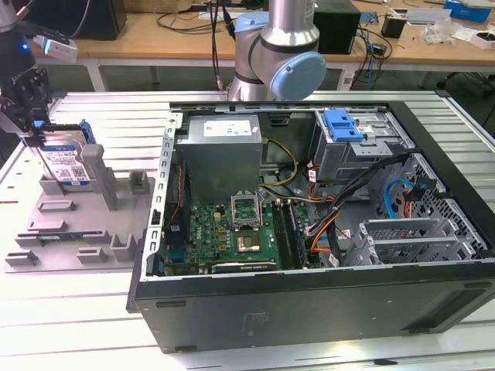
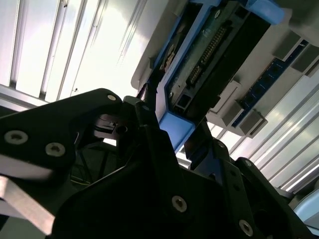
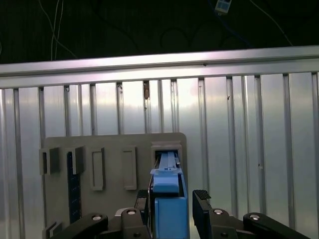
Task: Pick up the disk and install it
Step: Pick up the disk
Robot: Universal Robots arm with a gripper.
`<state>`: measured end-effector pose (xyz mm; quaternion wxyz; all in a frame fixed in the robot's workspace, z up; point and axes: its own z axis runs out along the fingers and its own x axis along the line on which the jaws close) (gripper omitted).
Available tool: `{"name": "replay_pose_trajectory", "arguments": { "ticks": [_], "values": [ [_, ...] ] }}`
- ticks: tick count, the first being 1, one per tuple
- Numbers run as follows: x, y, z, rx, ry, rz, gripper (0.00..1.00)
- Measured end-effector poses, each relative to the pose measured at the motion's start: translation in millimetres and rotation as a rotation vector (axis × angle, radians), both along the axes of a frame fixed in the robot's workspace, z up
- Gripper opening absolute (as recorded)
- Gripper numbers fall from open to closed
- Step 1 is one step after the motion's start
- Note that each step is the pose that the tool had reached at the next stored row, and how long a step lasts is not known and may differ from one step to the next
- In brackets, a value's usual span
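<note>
Closest to your wrist cameras is the gripper, its matte black fingers studded with bright screw heads. They stand apart, one on each side of the disk. In the first wrist view a thin dark gap shows between one finger and the frame, so you are straddling the disk and not clamped on it.

The disk stands on edge in a slot of the grey holder, at the exterior view's left. From there you can see its flat silver face with a white-and-blue label, and the glossy bright blue plastic carrier frame wrapped around its rim. In the second wrist view its dark end shows a row of connector pins.

The holder is a dull grey plastic plate with upright blocks and rectangular slots. It lies on a table of ribbed, shiny aluminium slats.

Well apart, toward the exterior view's right, the black computer case lies open on its side. Inside it are:
- a green motherboard
- a plain grey metal power-supply box
- bundled coloured cables
- a small blue clip on the perforated metal drive cage
</note>
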<state>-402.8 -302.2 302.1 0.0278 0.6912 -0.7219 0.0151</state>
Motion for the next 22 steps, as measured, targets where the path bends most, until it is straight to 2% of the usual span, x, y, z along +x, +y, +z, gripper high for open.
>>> {"name": "replay_pose_trajectory", "arguments": {
  "ticks": [11, 12, 22],
  "values": [
    [0.0, 0.0, -0.7, 0.0, -0.0003, 0.0, 0.47],
    [0.0, 0.0, -0.7, 0.0, -0.0003, 0.0, 0.4],
    [-0.1, 0.0, -2.2, 0.0, -0.0001, 0.0, 0.4]
  ]
}}
